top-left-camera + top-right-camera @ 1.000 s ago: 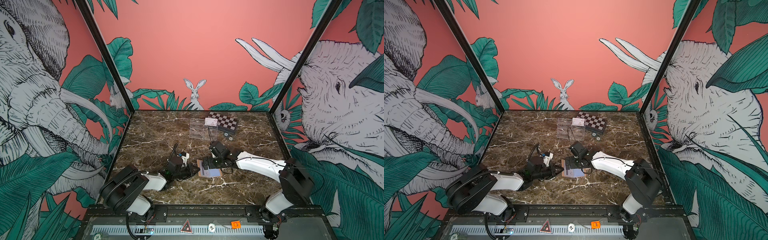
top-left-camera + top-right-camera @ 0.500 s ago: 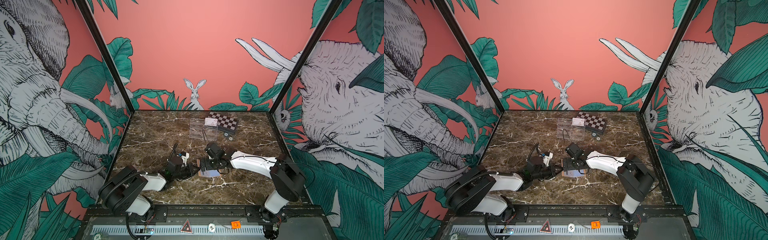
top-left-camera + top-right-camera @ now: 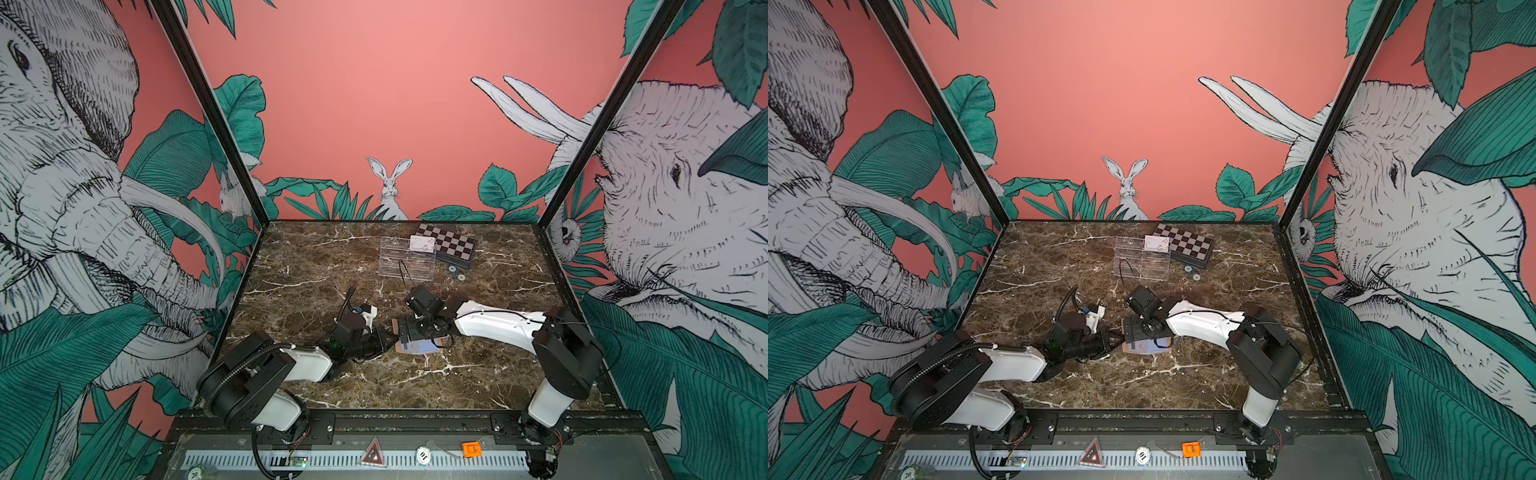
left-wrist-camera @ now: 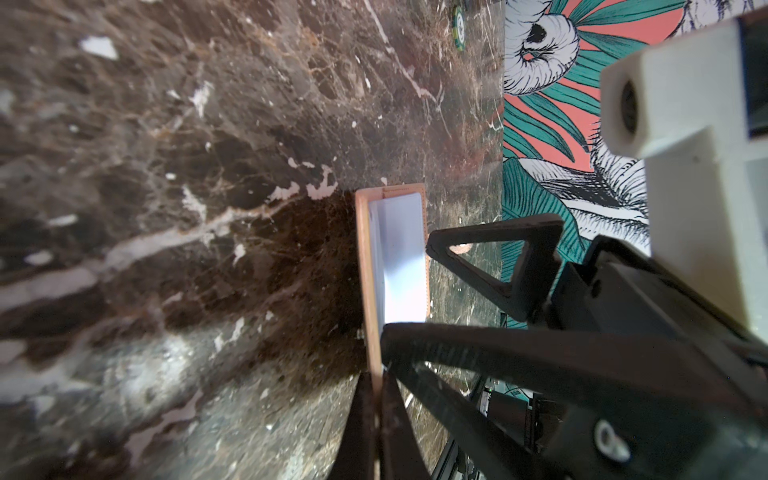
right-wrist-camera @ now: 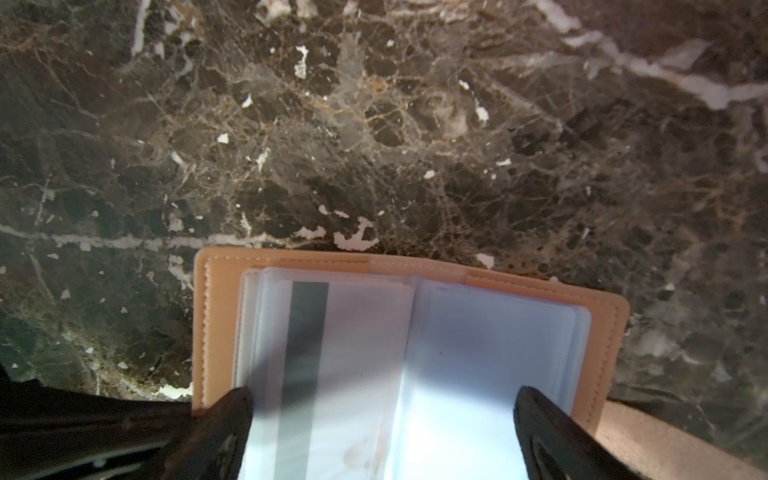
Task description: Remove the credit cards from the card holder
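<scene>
The tan stitched leather-like card holder looks smooth and matt; its pale bluish plastic sleeves are glossy. The dark brown marble-patterned tabletop looks polished, the clear acrylic tray shiny.

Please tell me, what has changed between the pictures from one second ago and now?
The right tool moved toward the left arm, farther over the open card holder, jaws open. Nothing was taken or let go. The left tool stayed shut on the holder's edge; the striped card sits in its sleeve. The clear tray and checkered box did not move.
</scene>
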You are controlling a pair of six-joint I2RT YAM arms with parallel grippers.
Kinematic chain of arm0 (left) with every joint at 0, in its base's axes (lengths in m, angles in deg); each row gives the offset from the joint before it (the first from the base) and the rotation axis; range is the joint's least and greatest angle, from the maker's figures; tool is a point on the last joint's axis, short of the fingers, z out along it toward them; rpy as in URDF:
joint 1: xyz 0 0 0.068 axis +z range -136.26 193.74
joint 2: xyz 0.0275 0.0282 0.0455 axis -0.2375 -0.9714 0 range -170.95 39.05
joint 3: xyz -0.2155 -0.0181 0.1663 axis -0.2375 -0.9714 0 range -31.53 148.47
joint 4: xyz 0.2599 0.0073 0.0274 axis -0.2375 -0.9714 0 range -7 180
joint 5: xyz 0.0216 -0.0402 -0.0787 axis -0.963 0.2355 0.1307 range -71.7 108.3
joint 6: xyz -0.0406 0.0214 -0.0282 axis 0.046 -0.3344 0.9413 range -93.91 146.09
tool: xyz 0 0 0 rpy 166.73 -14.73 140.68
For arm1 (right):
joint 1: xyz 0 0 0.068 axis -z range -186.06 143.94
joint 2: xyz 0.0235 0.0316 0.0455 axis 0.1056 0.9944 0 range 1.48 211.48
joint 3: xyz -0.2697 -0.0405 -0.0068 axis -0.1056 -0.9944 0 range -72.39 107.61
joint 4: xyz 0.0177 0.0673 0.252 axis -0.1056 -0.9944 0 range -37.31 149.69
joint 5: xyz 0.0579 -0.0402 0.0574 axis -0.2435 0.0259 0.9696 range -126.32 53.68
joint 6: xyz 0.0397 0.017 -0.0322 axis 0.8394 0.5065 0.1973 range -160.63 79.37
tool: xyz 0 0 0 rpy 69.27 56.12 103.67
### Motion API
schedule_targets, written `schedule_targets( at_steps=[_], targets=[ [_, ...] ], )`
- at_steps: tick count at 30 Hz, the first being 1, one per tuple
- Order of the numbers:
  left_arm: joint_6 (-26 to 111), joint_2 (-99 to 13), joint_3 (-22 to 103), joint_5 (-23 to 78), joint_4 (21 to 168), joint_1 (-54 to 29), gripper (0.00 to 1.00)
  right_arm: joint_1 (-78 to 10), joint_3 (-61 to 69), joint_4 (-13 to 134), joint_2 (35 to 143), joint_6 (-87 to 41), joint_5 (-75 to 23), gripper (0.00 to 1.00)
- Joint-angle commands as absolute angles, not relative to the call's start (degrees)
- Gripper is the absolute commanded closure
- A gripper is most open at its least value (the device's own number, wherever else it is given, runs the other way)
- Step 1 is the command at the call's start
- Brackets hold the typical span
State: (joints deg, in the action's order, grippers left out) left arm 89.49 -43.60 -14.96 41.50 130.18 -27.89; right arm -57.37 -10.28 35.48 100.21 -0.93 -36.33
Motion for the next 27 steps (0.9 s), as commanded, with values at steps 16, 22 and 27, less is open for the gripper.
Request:
schedule_targets(
  at_steps=[16, 22, 27],
  targets=[
    [88.74, -41.28, -15.62, 41.06, 131.34, -28.01, 1.0, -59.77, -6.65, 27.23, 101.93, -2.5, -46.46, 0.09],
    [88.65, -40.85, -15.91, 40.97, 131.3, -28.01, 1.0, -59.81, -6.34, 26.74, 100.95, -2.88, -47.27, 0.11],
    [88.63, -40.57, -15.99, 40.97, 131.22, -28.01, 1.0, -60.21, -8.03, 30.42, 97.19, -2.51, -45.83, 0.1]
  ],
)
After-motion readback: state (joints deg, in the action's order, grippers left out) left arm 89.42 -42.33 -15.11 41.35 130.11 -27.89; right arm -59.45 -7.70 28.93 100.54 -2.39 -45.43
